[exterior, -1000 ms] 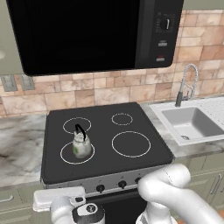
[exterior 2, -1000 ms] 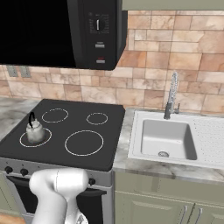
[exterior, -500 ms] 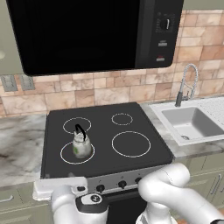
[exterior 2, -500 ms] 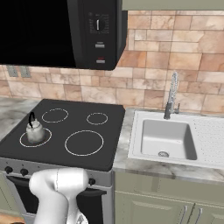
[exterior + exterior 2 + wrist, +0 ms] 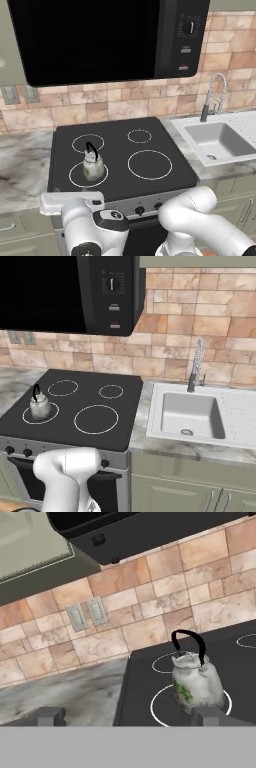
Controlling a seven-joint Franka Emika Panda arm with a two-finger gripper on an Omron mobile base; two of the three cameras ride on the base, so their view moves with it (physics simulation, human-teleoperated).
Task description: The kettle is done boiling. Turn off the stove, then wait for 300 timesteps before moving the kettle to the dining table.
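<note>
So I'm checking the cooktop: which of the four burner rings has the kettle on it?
The front left ring, nearest the marble counter; the kettle sits inside it, while the other three rings are bare.

Rendered kitchen under flat, even light. Across the back, a tiled wall point(image 5: 210, 311) of tan, pink and brown stone blocks. Upper left of both base views: a black microwave point(image 5: 100, 37) with a control panel on its right side, hung beneath pale green cabinets point(image 5: 30, 544). Lower left of the left base view: a grey-veined marble counter point(image 5: 22, 167) over pale green drawers point(image 5: 20, 235). Right of centre in the right base view: a white sink point(image 5: 192, 413) with a drainboard, set into the marble, and a coiled chrome faucet point(image 5: 196, 363) upright behind it. On the tiles at the left, a pair of grey outlet plates point(image 5: 87, 614).
</note>
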